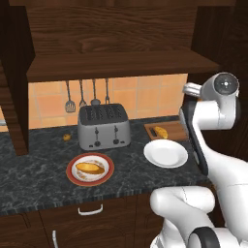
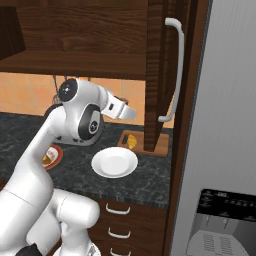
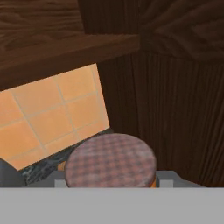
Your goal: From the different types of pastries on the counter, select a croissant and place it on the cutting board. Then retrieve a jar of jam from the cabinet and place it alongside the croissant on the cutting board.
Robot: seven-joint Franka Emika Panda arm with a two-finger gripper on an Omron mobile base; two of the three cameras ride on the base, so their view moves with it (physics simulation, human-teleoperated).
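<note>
From my seat, the hand view puts the jar of jam (image 3: 111, 161) right up against the lens: its checked brownish lid sits at 6 o'clock in that frame, with a sliver of orange glass at its lower edge. The gripper (image 3: 111, 183) has its two grey fingertips (image 3: 165, 180) pressed in on either side of the jar, so I read it as clamped on the jar. Behind the lid I see orange wall tiles (image 3: 57, 109) at 9 o'clock and the dark wood of the cabinet (image 3: 183, 100) from 12 round to 3 o'clock.

In the left base view the croissant (image 1: 161, 132) lies on the cutting board (image 1: 177, 130), which sits on the counter (image 1: 38, 174) at 3 o'clock from the toaster (image 1: 103, 127). An empty white plate (image 1: 165, 154) stands just in front of the board, at about 5 o'clock from the toaster. At 7 o'clock from the toaster I see a red-rimmed plate (image 1: 90, 169) holding the larger oblong pastry (image 1: 90, 168). A small orange item (image 1: 67, 137) rests near the toaster at 9 o'clock; I cannot tell what it is. Utensils (image 1: 87, 97) hang on the tiles at 12 o'clock above the toaster
</note>
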